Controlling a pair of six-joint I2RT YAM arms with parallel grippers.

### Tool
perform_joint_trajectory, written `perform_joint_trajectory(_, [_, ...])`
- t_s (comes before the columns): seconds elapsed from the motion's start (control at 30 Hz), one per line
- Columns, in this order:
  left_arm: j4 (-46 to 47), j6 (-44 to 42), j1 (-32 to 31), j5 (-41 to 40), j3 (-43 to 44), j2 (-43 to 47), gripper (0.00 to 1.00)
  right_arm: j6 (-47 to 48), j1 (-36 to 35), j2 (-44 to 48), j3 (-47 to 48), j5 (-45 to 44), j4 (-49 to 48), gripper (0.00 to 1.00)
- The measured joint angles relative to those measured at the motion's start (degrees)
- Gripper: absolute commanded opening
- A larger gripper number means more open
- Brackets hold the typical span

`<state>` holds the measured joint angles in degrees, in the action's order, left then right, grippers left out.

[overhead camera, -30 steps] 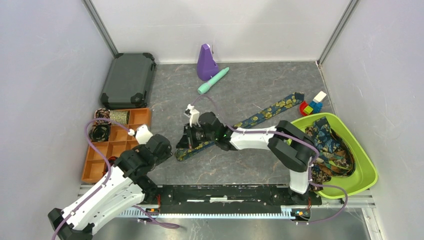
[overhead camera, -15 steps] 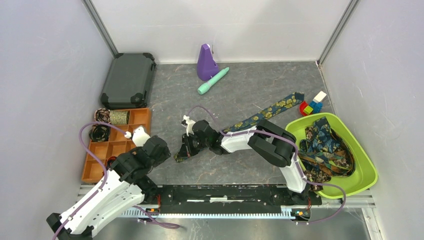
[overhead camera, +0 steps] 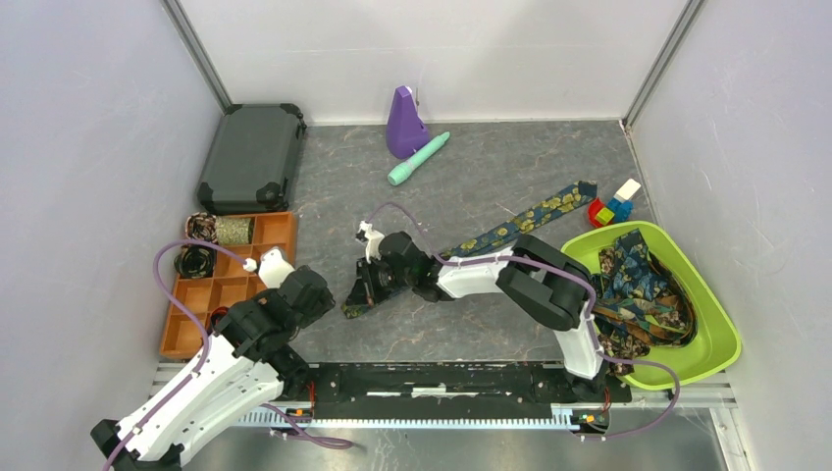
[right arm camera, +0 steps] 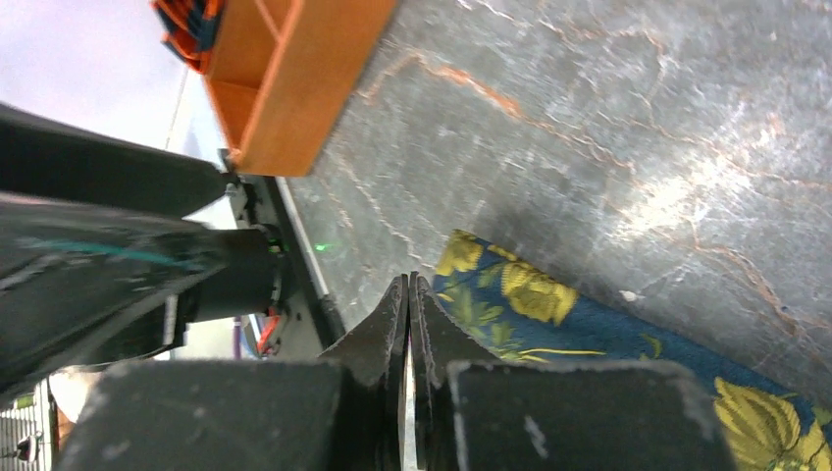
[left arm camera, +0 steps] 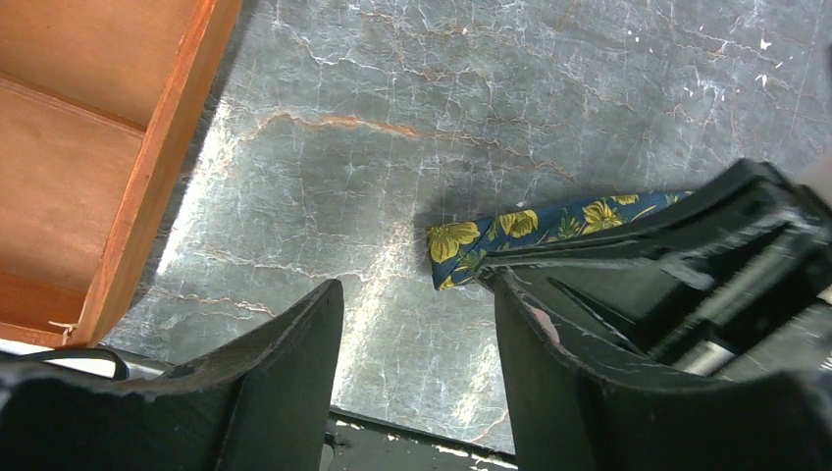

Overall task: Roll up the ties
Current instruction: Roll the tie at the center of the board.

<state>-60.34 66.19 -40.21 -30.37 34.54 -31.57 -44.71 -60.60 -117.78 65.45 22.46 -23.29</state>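
Observation:
One navy tie with yellow flowers (overhead camera: 535, 211) lies flat as a long strip, running diagonally from the table's middle towards the far right. My right gripper (overhead camera: 361, 291) is shut at its near end. In the right wrist view the shut tips (right arm camera: 408, 285) rest beside the tie's end (right arm camera: 510, 294), with no fabric between them. My left gripper (overhead camera: 299, 294) is open and empty, low over the table, just left of that end (left arm camera: 461, 245). Four rolled ties (overhead camera: 199, 257) sit in the orange tray (overhead camera: 235, 289). Several more ties (overhead camera: 638, 285) are heaped in the green bin (overhead camera: 721, 343).
A black case (overhead camera: 253, 157) lies at the far left. A purple cone-like object (overhead camera: 402, 123) and a teal cylinder (overhead camera: 417, 159) are at the back. Coloured toy blocks (overhead camera: 613, 206) sit by the tie's far end. The tray edge (left arm camera: 147, 196) is close to my left fingers.
My right gripper has moved down and slightly nearer, to the tie's near end. The left arm has shifted slightly; its gripper stays open.

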Motion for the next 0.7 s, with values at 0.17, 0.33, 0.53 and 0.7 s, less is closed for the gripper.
perform_joint_trajectory(0.17, [0.00, 0.07, 0.00, 0.00, 0.00, 0.13, 0.69, 1.11, 0.35, 4.48, 0.02, -0.90, 0.83, 0.05])
perform_joint_trajectory(0.33, [0.04, 0.52, 0.00, 0.63, -0.04, -0.37, 0.70, 2.54, 1.16, 5.29, -0.35, -2.62, 1.16, 0.05])
perform_joint_trajectory(0.53, [1.18, 1.51, 0.00, 2.32, -1.57, -1.64, 0.70, 4.09, 1.79, 3.87, -2.05, -4.52, 1.55, 0.04])
perform_joint_trajectory(0.7, [2.19, 2.29, 0.00, 3.17, -2.64, -2.38, 0.70, 4.57, 1.77, 2.64, -5.38, -5.01, 1.57, 0.03])
